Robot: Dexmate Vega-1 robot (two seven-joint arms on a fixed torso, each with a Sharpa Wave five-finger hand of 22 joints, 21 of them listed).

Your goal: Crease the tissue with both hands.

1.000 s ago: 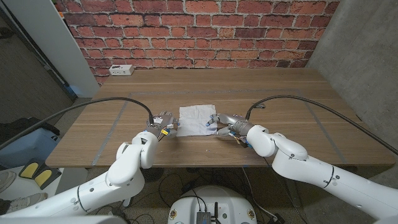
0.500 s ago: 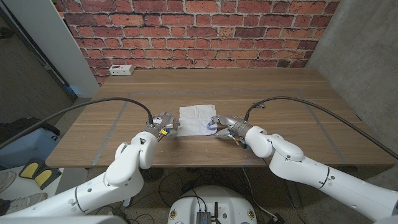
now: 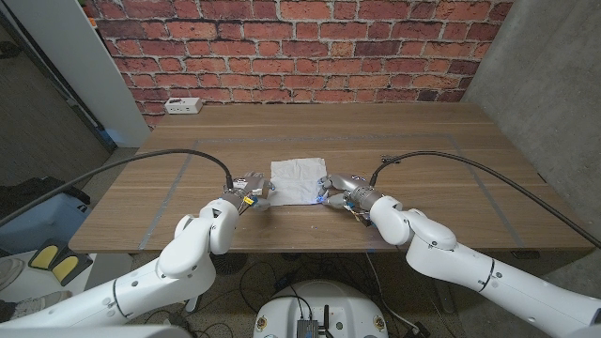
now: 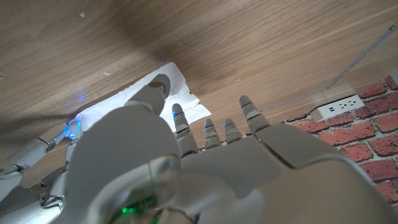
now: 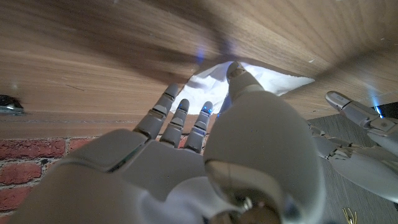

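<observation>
A white tissue (image 3: 299,180) lies spread flat on the wooden table (image 3: 423,141), near its front middle. My left hand (image 3: 249,191) is at the tissue's near left corner, fingers apart and reaching toward it. My right hand (image 3: 340,191) is at the near right corner, its fingertips at the tissue's edge. In the left wrist view my left hand (image 4: 186,168) points its thumb over the tissue (image 4: 183,93). The right wrist view shows my right hand (image 5: 205,155) with its thumb tip at the tissue (image 5: 264,78). Nothing is pinched; whether either thumb touches the tissue is unclear.
A white socket box (image 3: 183,105) sits at the table's far left edge and also appears in the left wrist view as the socket box (image 4: 339,107). A brick wall (image 3: 310,38) stands behind the table. Black cables (image 3: 451,155) arch over both arms.
Both hands have edged inward toward the tissue's near corners, the right one more. The tissue has not moved.
</observation>
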